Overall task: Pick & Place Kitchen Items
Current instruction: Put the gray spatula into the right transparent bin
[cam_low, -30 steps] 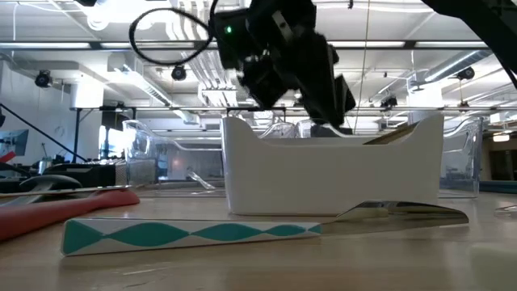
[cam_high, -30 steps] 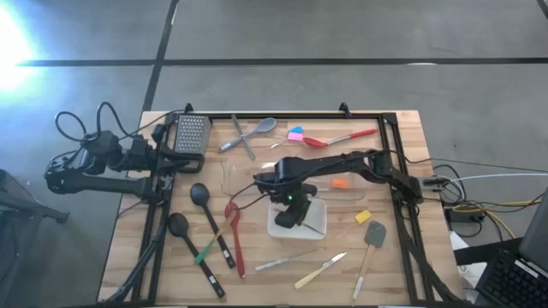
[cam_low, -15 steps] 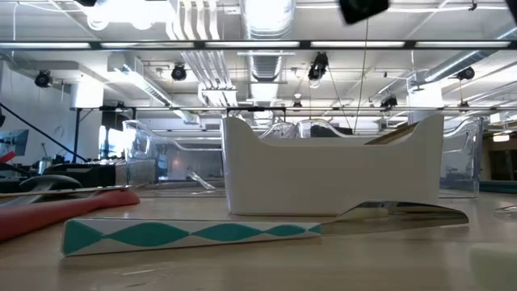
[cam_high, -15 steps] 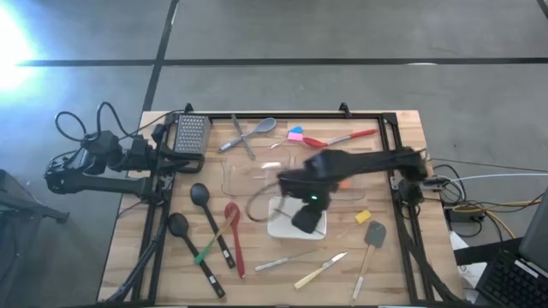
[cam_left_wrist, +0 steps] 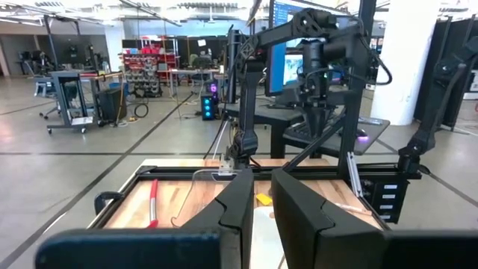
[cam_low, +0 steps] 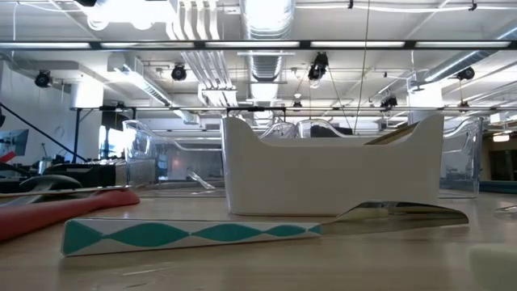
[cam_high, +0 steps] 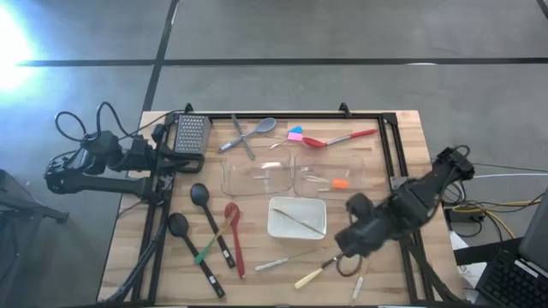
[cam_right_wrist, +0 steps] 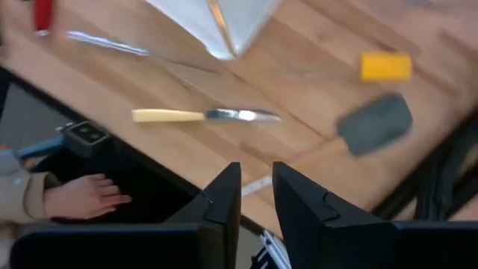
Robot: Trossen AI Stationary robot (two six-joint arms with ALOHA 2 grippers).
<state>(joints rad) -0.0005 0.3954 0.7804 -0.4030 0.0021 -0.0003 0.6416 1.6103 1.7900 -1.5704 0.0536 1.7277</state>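
Right arm [cam_high: 402, 214] angled high over grey spatula [cam_right_wrist: 373, 124], left parked.

wooden table [cam_high: 402, 128] carries a white tray [cam_high: 297, 217], two clear bins [cam_high: 255, 177], scattered utensils [cam_high: 210, 222].

Lighting is bright and even overhead, with a strong white glare at the upper left corner of the high view and rows of ceiling strip lights [cam_low: 266, 44] washing out the top of the low view. The right wrist view is smeared by motion blur, so the yellow-handled knife [cam_right_wrist: 205, 115] and grey spatula [cam_right_wrist: 373, 124] show soft edges, and the right arm is likewise blurred in the high view. In the low view the teal-patterned handle [cam_low: 190, 234] nearest the lens is in focus, and shadows on the wooden table [cam_high: 257, 205] are faint and short.
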